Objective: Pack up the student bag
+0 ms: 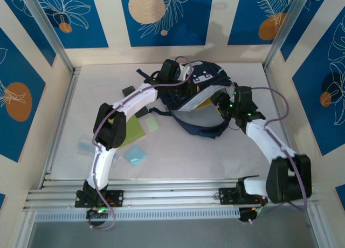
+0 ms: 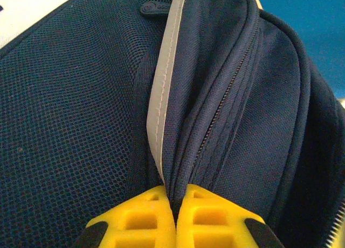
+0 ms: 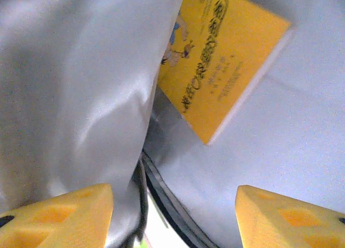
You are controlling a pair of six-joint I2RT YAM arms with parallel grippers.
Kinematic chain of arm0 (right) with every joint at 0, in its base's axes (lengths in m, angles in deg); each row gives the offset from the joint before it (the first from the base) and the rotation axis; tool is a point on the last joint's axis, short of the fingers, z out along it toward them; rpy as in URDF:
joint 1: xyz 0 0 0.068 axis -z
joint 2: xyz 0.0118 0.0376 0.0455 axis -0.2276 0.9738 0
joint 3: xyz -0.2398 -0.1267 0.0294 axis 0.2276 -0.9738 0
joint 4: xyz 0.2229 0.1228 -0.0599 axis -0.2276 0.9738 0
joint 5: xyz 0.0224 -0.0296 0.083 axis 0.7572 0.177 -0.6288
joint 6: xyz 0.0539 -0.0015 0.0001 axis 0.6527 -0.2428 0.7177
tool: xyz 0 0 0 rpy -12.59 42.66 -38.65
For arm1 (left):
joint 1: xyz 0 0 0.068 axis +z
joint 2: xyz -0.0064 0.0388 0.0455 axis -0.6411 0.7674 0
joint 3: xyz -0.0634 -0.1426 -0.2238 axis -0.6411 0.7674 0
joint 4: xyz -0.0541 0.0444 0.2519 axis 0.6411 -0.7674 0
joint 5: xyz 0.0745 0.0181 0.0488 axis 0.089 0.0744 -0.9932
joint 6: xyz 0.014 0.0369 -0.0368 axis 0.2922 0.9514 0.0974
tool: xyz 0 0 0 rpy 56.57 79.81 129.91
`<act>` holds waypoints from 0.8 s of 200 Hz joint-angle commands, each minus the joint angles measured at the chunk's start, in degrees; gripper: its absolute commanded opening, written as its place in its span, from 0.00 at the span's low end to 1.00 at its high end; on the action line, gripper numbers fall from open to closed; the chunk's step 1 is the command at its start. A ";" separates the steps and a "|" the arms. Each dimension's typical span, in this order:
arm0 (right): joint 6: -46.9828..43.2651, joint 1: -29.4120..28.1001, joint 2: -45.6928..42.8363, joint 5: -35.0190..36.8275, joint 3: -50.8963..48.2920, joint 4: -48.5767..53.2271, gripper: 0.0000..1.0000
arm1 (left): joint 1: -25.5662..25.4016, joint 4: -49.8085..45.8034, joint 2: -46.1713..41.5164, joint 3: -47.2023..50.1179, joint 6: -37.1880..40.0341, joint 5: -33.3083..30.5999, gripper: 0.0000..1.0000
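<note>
Navy student bag (image 1: 200,97), mid-table, mouth open, pale lining showing

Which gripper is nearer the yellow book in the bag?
Right. The right gripper is open inside the student bag, the yellow book just ahead; the left gripper pinches the bag's outer fabric.

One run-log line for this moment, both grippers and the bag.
left gripper: shut on student bag fabric | right gripper: open inside bag | yellow book: lying inside bag
</note>
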 commanded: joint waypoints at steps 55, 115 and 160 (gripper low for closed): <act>-12.58 -8.86 -7.44 -5.93 5.85 14.35 0.62 | 1.77 3.30 -17.07 19.70 0.63 -6.96 0.56; -16.73 -24.49 14.50 -7.35 16.06 8.94 0.63 | 9.63 0.65 -37.87 45.61 -1.08 -19.74 0.63; -20.81 -34.28 30.96 -3.48 27.71 8.13 0.62 | 16.60 -7.38 -48.24 58.51 -0.84 -27.18 0.66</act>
